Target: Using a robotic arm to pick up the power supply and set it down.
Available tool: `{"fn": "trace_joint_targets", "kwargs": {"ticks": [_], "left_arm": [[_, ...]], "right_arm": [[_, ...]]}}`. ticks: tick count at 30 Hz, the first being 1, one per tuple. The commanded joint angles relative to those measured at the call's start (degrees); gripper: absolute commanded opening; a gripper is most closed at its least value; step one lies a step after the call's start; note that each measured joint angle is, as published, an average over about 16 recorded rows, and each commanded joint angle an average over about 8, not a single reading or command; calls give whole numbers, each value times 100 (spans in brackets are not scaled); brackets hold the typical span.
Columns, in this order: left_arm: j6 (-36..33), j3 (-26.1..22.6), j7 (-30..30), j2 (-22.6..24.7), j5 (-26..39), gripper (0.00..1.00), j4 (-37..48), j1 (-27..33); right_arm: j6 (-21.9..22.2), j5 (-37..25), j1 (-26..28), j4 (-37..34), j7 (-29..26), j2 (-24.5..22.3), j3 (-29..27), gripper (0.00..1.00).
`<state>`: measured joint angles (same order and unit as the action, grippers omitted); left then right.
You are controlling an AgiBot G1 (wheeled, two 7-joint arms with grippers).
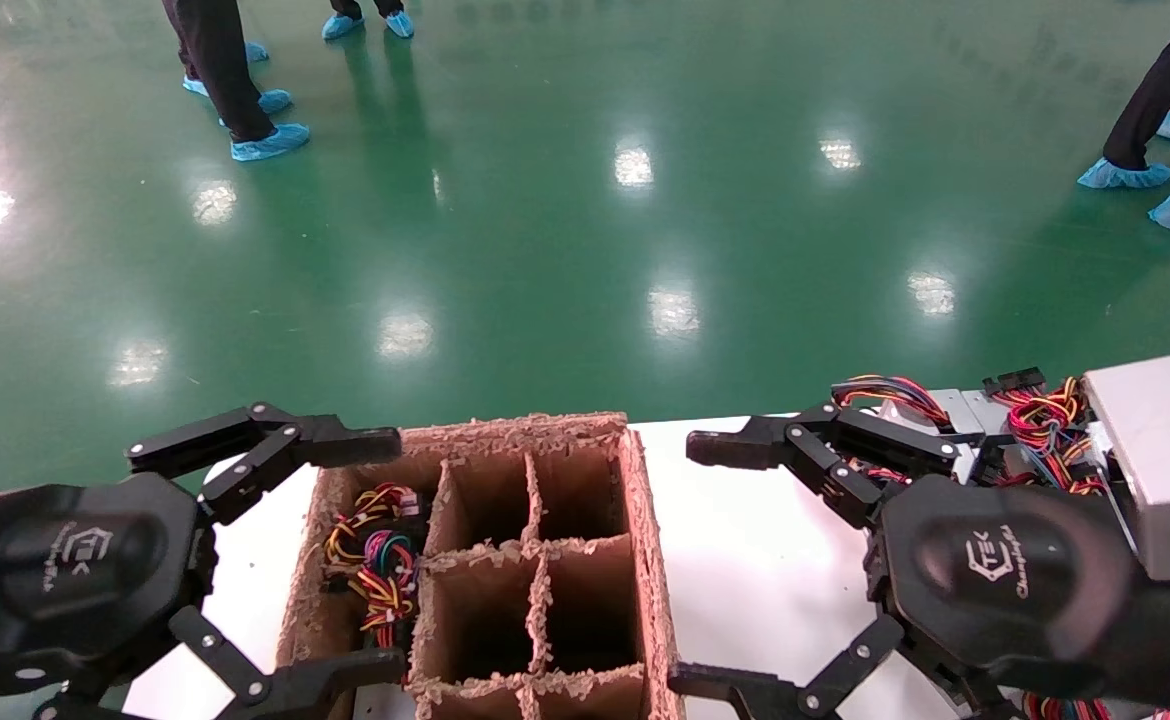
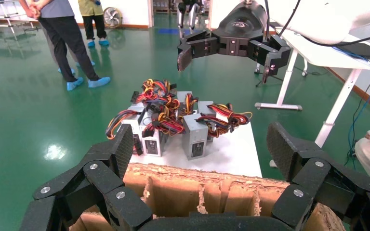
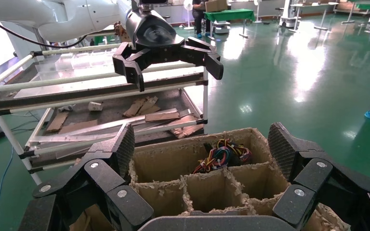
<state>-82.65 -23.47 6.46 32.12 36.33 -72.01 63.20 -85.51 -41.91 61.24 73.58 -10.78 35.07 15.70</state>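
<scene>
Several grey power supplies (image 1: 985, 415) with coloured wire bundles lie heaped on the white table (image 1: 775, 560), right of a divided cardboard box (image 1: 645, 520). One more power supply (image 1: 377, 560) sits in a left compartment of the box, wires up. My right gripper (image 1: 685, 562) hovers open between box and heap, nothing in it. My left gripper (image 1: 395, 552) hangs open at the box's left side, also holding nothing. The left wrist view shows the heap (image 2: 173, 125) beyond the box (image 2: 197, 175), with the right gripper (image 2: 226, 61) above. The right wrist view shows the wires (image 3: 224, 155) in the box.
People in blue shoe covers (image 1: 270, 142) stand on the green floor behind the table. A metal rack (image 3: 101, 103) with cardboard scraps stands past the box on the left. A white desk frame (image 2: 337, 103) is beyond the heap.
</scene>
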Motion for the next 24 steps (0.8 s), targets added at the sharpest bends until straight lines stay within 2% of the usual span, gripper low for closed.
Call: {"fn": "trace_joint_targets", "kwargs": {"ticks": [1, 24], "left_arm": [[0, 0, 0, 0, 0, 100, 0, 0], [0, 0, 0, 0, 0, 100, 0, 0]], "right_arm": [[0, 0, 0, 0, 0, 0, 0, 100], [0, 0, 0, -1, 0, 0, 0, 100]]}}
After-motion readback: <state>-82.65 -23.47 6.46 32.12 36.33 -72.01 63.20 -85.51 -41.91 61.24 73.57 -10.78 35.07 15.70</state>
